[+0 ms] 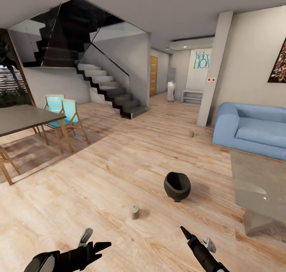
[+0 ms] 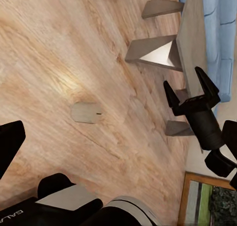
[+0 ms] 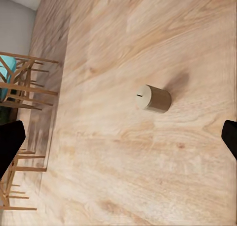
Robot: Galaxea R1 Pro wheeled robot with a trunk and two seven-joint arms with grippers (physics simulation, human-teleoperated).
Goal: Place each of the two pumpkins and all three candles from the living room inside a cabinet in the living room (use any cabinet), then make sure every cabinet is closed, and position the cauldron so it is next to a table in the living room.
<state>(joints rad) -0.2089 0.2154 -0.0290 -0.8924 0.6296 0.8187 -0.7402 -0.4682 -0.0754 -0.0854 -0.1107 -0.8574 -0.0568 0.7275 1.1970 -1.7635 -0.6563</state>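
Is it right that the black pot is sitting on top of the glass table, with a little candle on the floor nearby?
Not quite. The head view shows the cauldron standing on the wooden floor, beside the glass table and not on top of it. The rest is right: a little candle stands on the floor near the pot.

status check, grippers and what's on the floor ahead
Left gripper open, right gripper open, both empty. Near candle upright on floor, cauldron beyond it, second candle by sofa. Path clear.
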